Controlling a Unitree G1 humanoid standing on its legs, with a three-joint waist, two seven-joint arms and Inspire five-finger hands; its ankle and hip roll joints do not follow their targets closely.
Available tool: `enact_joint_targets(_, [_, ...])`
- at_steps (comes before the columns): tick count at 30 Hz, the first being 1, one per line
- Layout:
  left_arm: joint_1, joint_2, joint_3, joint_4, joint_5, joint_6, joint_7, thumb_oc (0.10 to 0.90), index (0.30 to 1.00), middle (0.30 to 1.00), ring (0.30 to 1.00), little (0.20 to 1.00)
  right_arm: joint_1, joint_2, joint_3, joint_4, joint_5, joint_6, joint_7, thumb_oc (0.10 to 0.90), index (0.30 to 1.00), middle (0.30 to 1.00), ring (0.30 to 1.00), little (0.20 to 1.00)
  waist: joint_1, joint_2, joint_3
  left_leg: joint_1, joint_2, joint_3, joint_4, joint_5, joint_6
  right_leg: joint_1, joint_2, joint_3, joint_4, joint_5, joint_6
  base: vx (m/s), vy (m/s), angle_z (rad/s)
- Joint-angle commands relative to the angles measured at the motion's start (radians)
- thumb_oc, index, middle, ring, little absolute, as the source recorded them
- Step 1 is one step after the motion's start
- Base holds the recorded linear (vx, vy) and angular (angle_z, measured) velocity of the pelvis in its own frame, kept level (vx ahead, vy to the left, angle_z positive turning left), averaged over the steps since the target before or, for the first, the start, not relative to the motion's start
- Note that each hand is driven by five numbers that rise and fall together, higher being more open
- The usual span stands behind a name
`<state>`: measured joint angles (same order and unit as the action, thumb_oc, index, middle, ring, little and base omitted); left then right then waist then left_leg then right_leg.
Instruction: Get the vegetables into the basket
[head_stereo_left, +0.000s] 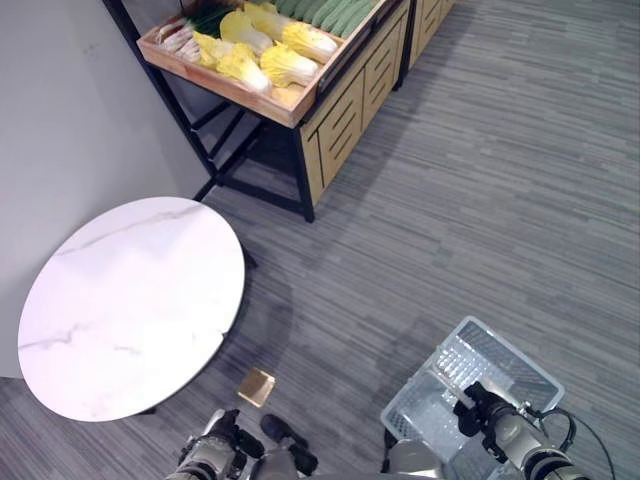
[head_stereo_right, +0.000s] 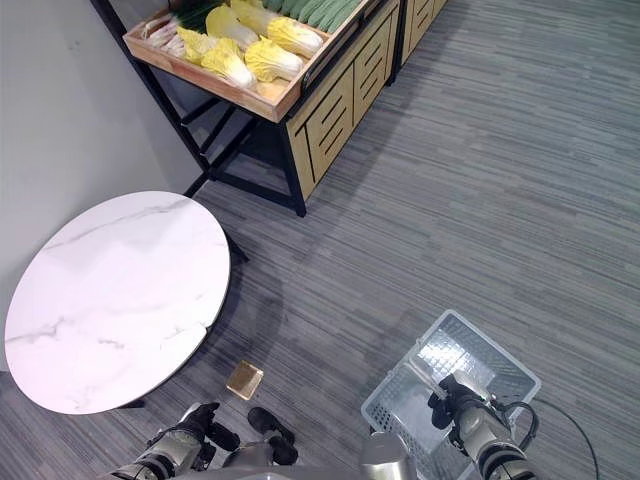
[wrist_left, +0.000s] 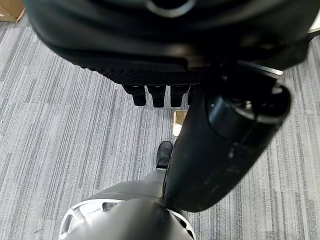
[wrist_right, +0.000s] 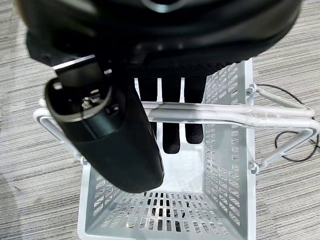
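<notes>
Yellow napa cabbages (head_stereo_left: 285, 62) lie in a wooden tray (head_stereo_left: 290, 103) on a black-framed shelf at the far left, with green vegetables (head_stereo_left: 330, 12) behind them. A grey plastic basket (head_stereo_left: 510, 355) is low at my right. My right hand (head_stereo_left: 483, 408) is over it, and the wire handle (wrist_right: 225, 111) runs between its thumb and its fingers (wrist_right: 170, 130), which hook round it. Nothing lies inside the basket. My left hand (head_stereo_left: 215, 450) hangs low on the left, fingers (wrist_left: 155, 95) spread, holding nothing.
A round white marble table (head_stereo_left: 130, 300) stands at the left, between me and the shelf. A wooden drawer cabinet (head_stereo_left: 350, 110) sits under the tray. A small tan square (head_stereo_left: 256, 386) lies on the grey striped floor near the table's edge.
</notes>
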<state>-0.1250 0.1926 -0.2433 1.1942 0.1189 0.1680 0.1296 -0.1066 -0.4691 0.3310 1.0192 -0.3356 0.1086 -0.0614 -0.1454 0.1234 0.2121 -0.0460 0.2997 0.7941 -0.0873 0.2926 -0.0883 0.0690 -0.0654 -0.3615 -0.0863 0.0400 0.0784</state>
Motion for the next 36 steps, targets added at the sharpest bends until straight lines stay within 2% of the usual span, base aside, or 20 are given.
enact_joint_targets(1, [-0.037, 0.034, -0.021, 0.005, -0.024, -0.004, 0.038, 0.9, 1.0, 1.0, 1.0, 1.0, -0.064, -0.043, -0.005, -0.028, 0.034, -0.021, -0.024, 0.4, 0.3, 0.3, 0.3, 0.3, 0.035, -0.02, 0.059, 0.009, 0.102, -0.204, 0.115, 0.035, -0.161, -0.035, 0.012, 0.08, 0.059, -0.063, 0.039, 0.09, -0.197, -0.29])
enact_joint_targets(3, [-0.028, 0.035, -0.01, 0.002, -0.057, -0.013, 0.05, 0.9, 1.0, 1.0, 1.0, 1.0, -0.084, -0.033, 0.026, -0.029, 0.029, -0.027, -0.024, 0.4, 0.3, 0.3, 0.3, 0.3, 0.078, -0.052, 0.062, -0.039, 0.035, -0.412, 0.132, -0.04, -0.125, -0.042, 0.012, 0.148, 0.045, -0.056, 0.038, 0.08, -0.121, -0.7])
enact_joint_targets(5, [-0.027, 0.037, -0.006, 0.011, -0.081, -0.019, 0.055, 0.9, 1.0, 1.0, 1.0, 1.0, -0.11, -0.013, 0.056, -0.029, 0.035, -0.03, -0.022, 0.4, 0.3, 0.3, 0.3, 0.3, 0.119, -0.093, 0.07, -0.094, -0.049, -0.587, 0.109, -0.106, -0.096, -0.032, 0.005, 0.241, 0.025, -0.051, 0.045, 0.12, -0.029, -1.19])
enact_joint_targets(6, [-0.028, 0.037, -0.006, 0.011, -0.081, -0.019, 0.055, 0.9, 1.0, 1.0, 1.0, 1.0, -0.111, -0.012, 0.056, -0.029, 0.035, -0.03, -0.022, 0.4, 0.3, 0.3, 0.3, 0.3, 0.12, -0.093, 0.069, -0.097, -0.048, -0.587, 0.109, -0.104, -0.096, -0.036, 0.006, 0.241, 0.024, -0.049, 0.045, 0.11, 0.015, -1.18])
enact_joint_targets(7, [-0.029, 0.036, -0.012, 0.012, -0.083, -0.026, 0.056, 0.9, 1.0, 1.0, 1.0, 1.0, -0.119, -0.013, 0.061, -0.03, 0.035, -0.03, -0.022, 0.4, 0.3, 0.3, 0.3, 0.3, 0.137, -0.101, 0.07, -0.134, -0.087, -0.641, 0.09, -0.099, -0.094, -0.03, 0.003, 0.268, 0.021, -0.047, 0.046, 0.09, 0.034, -0.88])
enact_joint_targets(9, [-0.029, 0.034, -0.012, 0.009, -0.088, -0.028, 0.057, 0.9, 1.0, 1.0, 1.0, 1.0, -0.133, -0.013, 0.069, -0.035, 0.032, -0.031, -0.02, 0.4, 0.3, 0.3, 0.3, 0.3, 0.153, -0.103, 0.072, -0.169, -0.123, -0.687, 0.084, -0.093, -0.093, -0.024, 0.006, 0.309, 0.028, -0.05, 0.044, 0.11, 0.059, -0.67])
enact_joint_targets(12, [-0.025, 0.033, -0.024, -0.011, -0.091, -0.033, 0.056, 0.9, 1.0, 1.0, 1.0, 1.0, -0.145, -0.011, 0.077, -0.049, 0.029, -0.028, -0.016, 0.4, 0.3, 0.3, 0.3, 0.3, 0.153, -0.102, 0.075, -0.142, -0.146, -0.656, 0.096, -0.127, -0.071, -0.036, -0.003, 0.342, 0.054, -0.065, 0.041, 0.04, 0.152, -0.63])
enact_joint_targets(15, [-0.026, 0.034, -0.03, -0.014, -0.086, -0.033, 0.053, 0.9, 1.0, 1.0, 1.0, 1.0, -0.156, -0.006, 0.08, -0.042, 0.025, -0.023, -0.011, 0.4, 0.3, 0.3, 0.3, 0.3, 0.148, -0.103, 0.071, -0.122, -0.174, -0.651, 0.104, -0.17, -0.045, -0.045, -0.029, 0.35, 0.064, -0.067, 0.054, 0.01, 0.204, -0.58])
enact_joint_targets(23, [-0.043, 0.059, -0.024, 0.005, -0.072, -0.034, 0.058, 0.9, 1.0, 1.0, 1.0, 1.0, -0.148, 0.032, 0.071, -0.012, 0.037, -0.018, -0.008, 0.4, 0.3, 0.3, 0.3, 0.3, 0.142, -0.112, 0.038, -0.075, -0.22, -0.6, 0.013, -0.178, -0.013, -0.088, -0.068, 0.363, 0.071, -0.046, 0.093, 0.02, 0.151, -0.08])
enact_joint_targets(28, [-0.043, 0.067, -0.011, 0.025, -0.057, -0.034, 0.056, 0.9, 1.0, 1.0, 1.0, 1.0, -0.138, 0.072, 0.068, 0.055, 0.052, -0.017, -0.002, 0.4, 0.3, 0.3, 0.3, 0.3, 0.149, -0.128, 0.023, -0.054, -0.239, -0.58, 0.006, -0.203, 0.007, -0.094, -0.087, 0.373, 0.063, -0.026, 0.113, 0.03, 0.121, -0.11])
enact_joint_targets(36, [-0.035, 0.075, 0.006, 0.054, -0.045, -0.036, 0.051, 0.9, 1.0, 1.0, 1.0, 1.0, -0.106, 0.118, 0.045, 0.129, 0.094, -0.022, 0.003, 0.4, 0.3, 0.3, 0.3, 0.3, 0.151, -0.155, -0.004, -0.013, -0.252, -0.554, 0.007, -0.228, 0.019, -0.083, -0.097, 0.378, 0.079, -0.015, 0.128, 0.04, 0.077, -0.14])
